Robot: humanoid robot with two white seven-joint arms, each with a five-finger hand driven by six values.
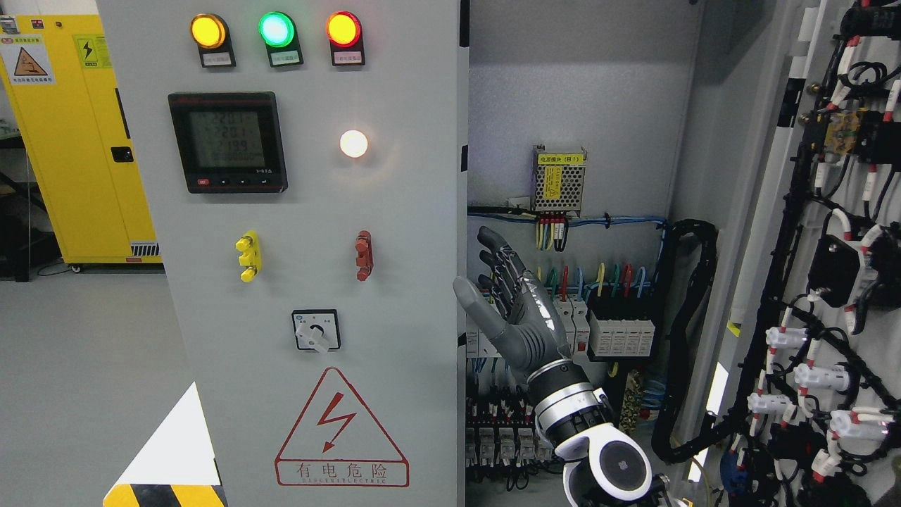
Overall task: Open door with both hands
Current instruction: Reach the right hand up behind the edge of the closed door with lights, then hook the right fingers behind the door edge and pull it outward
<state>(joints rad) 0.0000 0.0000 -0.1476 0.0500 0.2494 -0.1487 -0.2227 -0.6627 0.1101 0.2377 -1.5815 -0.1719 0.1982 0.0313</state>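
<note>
My right robot hand (508, 303) is spread, holding nothing, inside the cabinet (619, 105). Breakers (619, 331) and wiring (686, 338) fill it. The right door (838, 246) stands open.

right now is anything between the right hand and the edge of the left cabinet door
Nothing visible. The right hand, fingers spread, is raised in the open cabinet just right of the left door, its thumb beside the door's edge. The right door already hangs open.
</note>
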